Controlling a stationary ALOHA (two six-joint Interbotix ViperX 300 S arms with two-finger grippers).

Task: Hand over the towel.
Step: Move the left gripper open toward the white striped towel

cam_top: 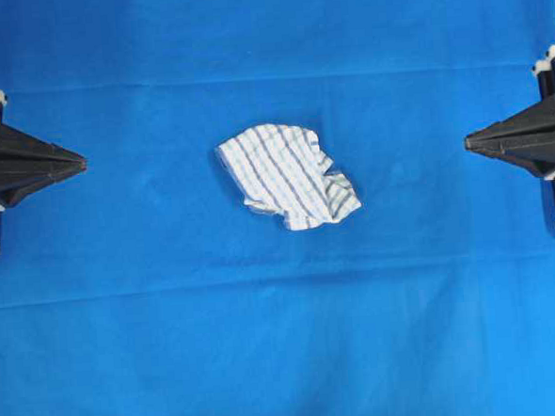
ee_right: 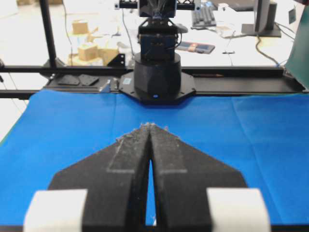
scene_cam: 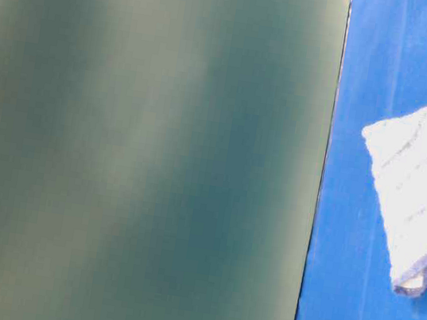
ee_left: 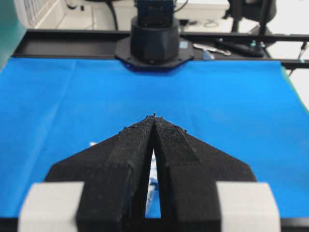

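Note:
The towel (cam_top: 288, 175), white with thin blue-grey stripes, lies crumpled in the middle of the blue tablecloth; it also shows at the right edge of the table-level view (scene_cam: 424, 200). A sliver of the towel (ee_left: 153, 174) shows through the slit behind the left fingertips. My left gripper (cam_top: 82, 164) is at the left edge, tips pressed together and empty, well left of the towel. At the right edge my right gripper (cam_top: 469, 142) is shut and empty, well right of the towel. Both wrist views show the closed tips, left gripper (ee_left: 154, 117) and right gripper (ee_right: 148, 125).
The blue tablecloth (cam_top: 286, 339) covers the whole table. A dark green panel (scene_cam: 143, 149) fills most of the table-level view. The opposite arm's black base stands at the table's far edge in the left wrist view (ee_left: 154, 41) and the right wrist view (ee_right: 157, 79).

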